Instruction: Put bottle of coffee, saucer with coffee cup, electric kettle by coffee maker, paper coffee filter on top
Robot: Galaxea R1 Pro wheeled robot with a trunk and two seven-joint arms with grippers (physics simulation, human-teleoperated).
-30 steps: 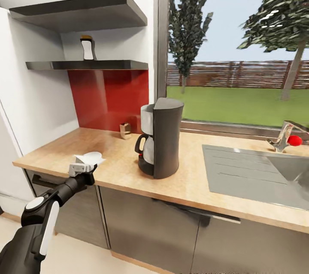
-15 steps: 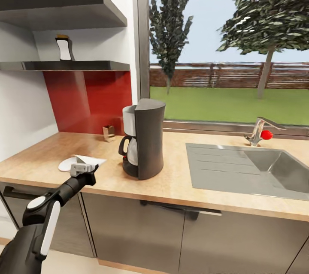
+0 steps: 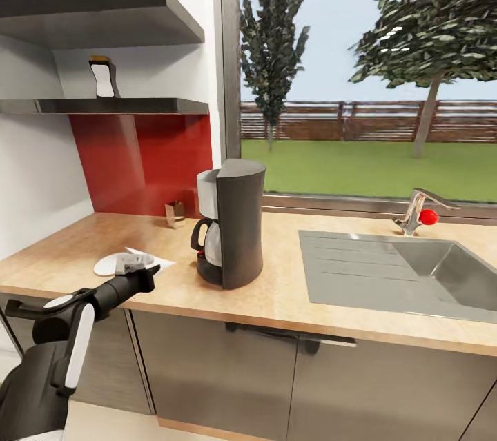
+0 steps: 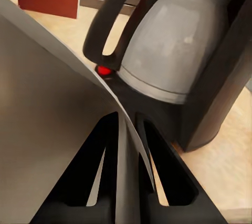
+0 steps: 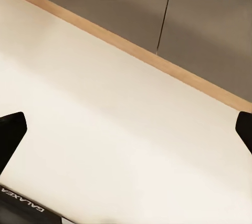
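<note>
Left gripper (image 4: 123, 145): clamped on the paper coffee filter (image 4: 47, 129), 2 black fingers (image 4: 97, 155) pinching the thin sheet edge-on; pinched at the rim, likely so the cone stays free to drop onto the machine.
Filter in head view (image 3: 148, 259): white, held low over the near left part of the kitchen countertop (image 3: 276, 289), just left of the coffee maker (image 3: 231, 223).
Coffee maker: upright mid-counter, left of the steel sink (image 3: 393, 272); steel carafe (image 4: 173, 50) with black handle docked inside, red switch (image 4: 104, 70) at the base, close ahead in the left wrist view.
Height note: filter sits well below the machine's top, so a lift looks needed before placement.
White round item (image 3: 110, 264): flat on the counter just left of the gripper, probably the saucer; cannot tell for sure.
Bottle of coffee (image 3: 103, 76): upright on the kitchen shelf (image 3: 103, 106), far left, above the red backsplash (image 3: 138, 165); not yet moved.
Small brownish object (image 3: 174, 213): at the backsplash foot, behind and left of the machine.
Right gripper (image 5: 126, 129): spread wide, 2 dark fingertips at opposite edges of the right wrist view, nothing between; pale floor and grey cabinet fronts (image 5: 157, 8) beyond, suggesting the arm hangs parked low.
Stage: filter in hand, placement on the machine pending.
</note>
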